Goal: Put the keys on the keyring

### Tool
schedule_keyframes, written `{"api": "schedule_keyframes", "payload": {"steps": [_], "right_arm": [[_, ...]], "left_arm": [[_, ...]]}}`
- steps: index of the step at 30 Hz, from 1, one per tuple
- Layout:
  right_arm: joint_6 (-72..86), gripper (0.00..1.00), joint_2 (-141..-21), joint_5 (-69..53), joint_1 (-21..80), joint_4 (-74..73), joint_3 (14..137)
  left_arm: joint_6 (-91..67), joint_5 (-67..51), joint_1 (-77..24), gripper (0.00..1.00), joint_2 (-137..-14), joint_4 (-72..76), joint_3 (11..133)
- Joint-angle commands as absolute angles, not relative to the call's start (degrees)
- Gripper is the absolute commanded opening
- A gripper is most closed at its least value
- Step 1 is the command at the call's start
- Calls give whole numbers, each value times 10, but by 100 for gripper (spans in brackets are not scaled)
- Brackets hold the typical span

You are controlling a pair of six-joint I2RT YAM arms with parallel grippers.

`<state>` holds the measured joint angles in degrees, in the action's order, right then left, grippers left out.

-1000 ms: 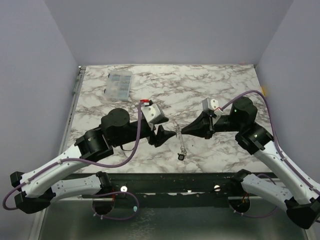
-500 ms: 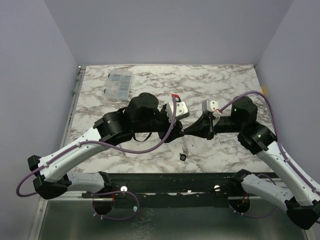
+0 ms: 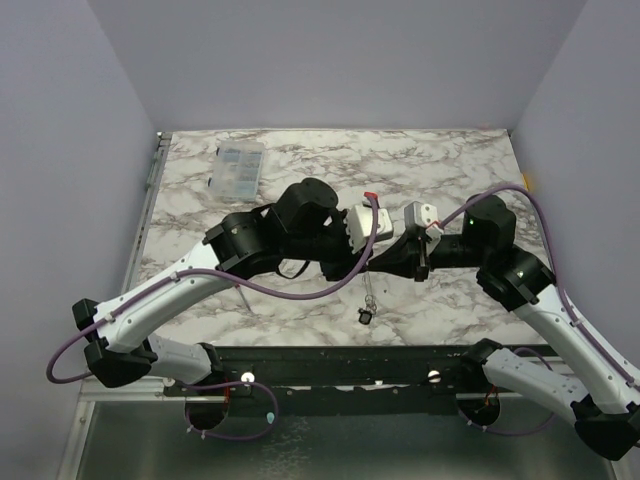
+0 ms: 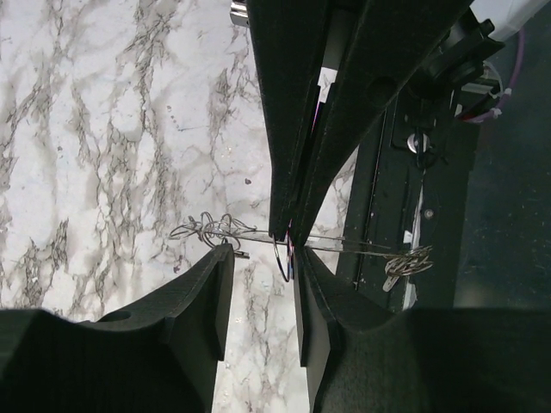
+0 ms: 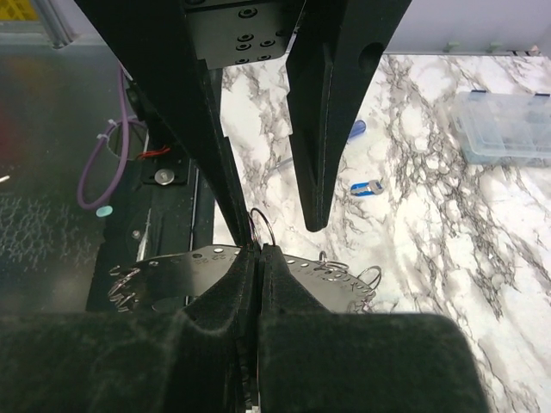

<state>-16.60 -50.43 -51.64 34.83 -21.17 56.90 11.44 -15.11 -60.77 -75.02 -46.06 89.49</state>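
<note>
One keyring (image 3: 368, 292), long axis toward near edge

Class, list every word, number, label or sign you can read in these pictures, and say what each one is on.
No text can be read in any view.
The clear box has a darker patch at its far end that may be a label: too small to read.
</note>
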Motion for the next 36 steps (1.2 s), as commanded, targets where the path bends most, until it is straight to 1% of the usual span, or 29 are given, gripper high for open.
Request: {"api": "schedule_keyframes", "payload": {"steps": [1,6,10,15,18,22,26,29,32,33,35,36], "right_arm": [[-173,1,-496,-507,355,-218,582],[-179,1,-496,-497,357,-224,584],[-181,1,-495,-488,359,-226,584],[-182,1,-492,-486,360,-226,584],[-182,1,-491,-484,361,-226,582],[-183,1,-488,-483,362,-225,582],[-183,1,-487,-483,362,-225,582],[-183,1,-486,-486,362,-225,585],[-183,1,-486,-487,363,-226,584],[-183,1,-485,-487,363,-225,582],[-182,1,-483,-485,363,-223,579],[-182,1,-482,-484,363,-222,578]], "left_arm": [[139,-166,-606,38,-767,-491,925],[146,-165,-607,38,-777,-506,944],[150,-165,-606,41,-785,-520,956],[153,-175,-606,42,-790,-525,964],[153,-178,-606,45,-791,-526,970],[157,-174,-606,46,-795,-529,967],[158,-184,-606,40,-800,-529,963],[159,-185,-606,38,-804,-529,965],[162,-190,-606,32,-808,-526,967],[162,-191,-606,26,-809,-526,970],[163,-191,-606,6,-811,-523,969],[163,-191,-606,0,-811,-519,968]]}}
